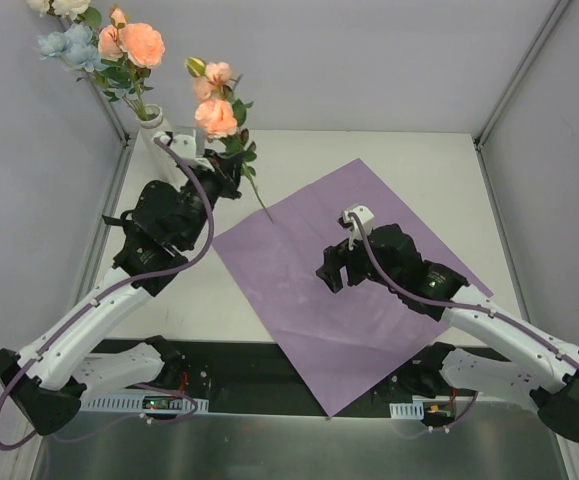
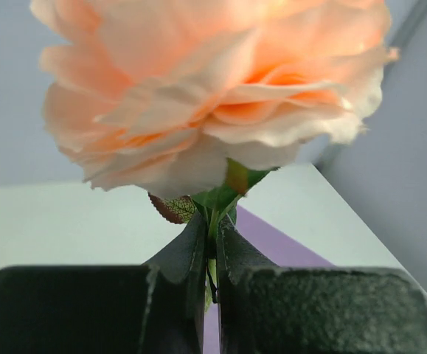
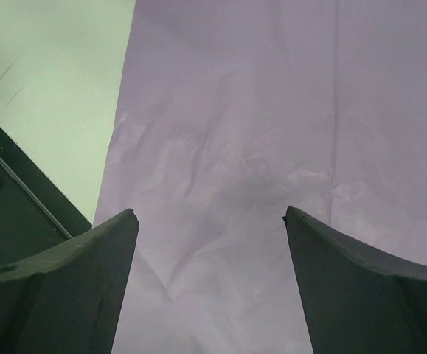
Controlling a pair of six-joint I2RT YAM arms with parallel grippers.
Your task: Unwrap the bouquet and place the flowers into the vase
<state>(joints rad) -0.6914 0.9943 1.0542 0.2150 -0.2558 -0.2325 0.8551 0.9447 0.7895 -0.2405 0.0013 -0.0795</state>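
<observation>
Wrapping's off! The purple sheet (image 1: 369,300) lies flat across the surface (image 1: 409,160), with no bundle left on it. Several flowers (image 1: 119,45) already stand in the vase (image 1: 153,120), back in the left corner. The left pincer (image 2: 212,258) is clamped tight on a peach rose sprig (image 1: 216,115) just right of the vase, and that one has yet to go in. The right pincer (image 3: 212,243) hangs wide open over the sheet, holding nothing. Back there the walls (image 1: 29,200) crowd the vase, but there's plenty of room mid-surface.
</observation>
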